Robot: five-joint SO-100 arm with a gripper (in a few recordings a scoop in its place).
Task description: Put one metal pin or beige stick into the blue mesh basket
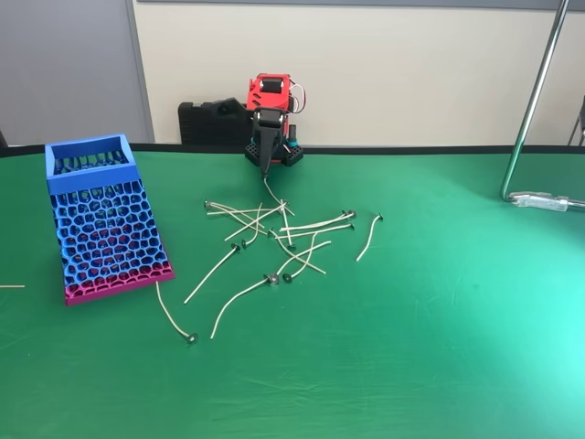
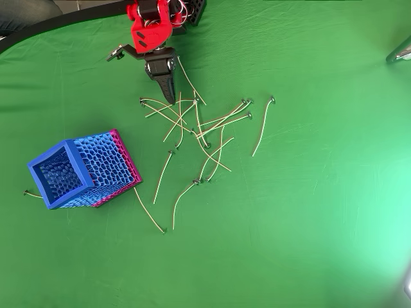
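Gripper: the gripper [image 2: 169, 97] hung tip-down at the near edge of the stick pile; fingers looked pressed together into one point with nothing between them that I could make out, so I'd call it closed and empty.

Basket: the blue mesh basket [image 2: 82, 168] stood well off to the left of the gripper in the overhead view, open top up, pink band at the base.

Sticks: the pile of sticks [image 2: 202, 131] lay just in front of the tip and fanned away from it. The closest one [image 2: 186, 77] ran right beside the fingers.

Handling: my guess is they're feather-light, thin, a bit springy and curved, so they'll roll or flick away. The little metal disc on one end is probably the only weight. I'd grab mid-length on a stick lying clear of the tangle.

Count: one basket. Roughly eighteen sticks, hard to be exact where they cross. One loner [image 2: 148, 210] lay touching the basket's base, another [image 2: 262, 127] sat off to the far side.
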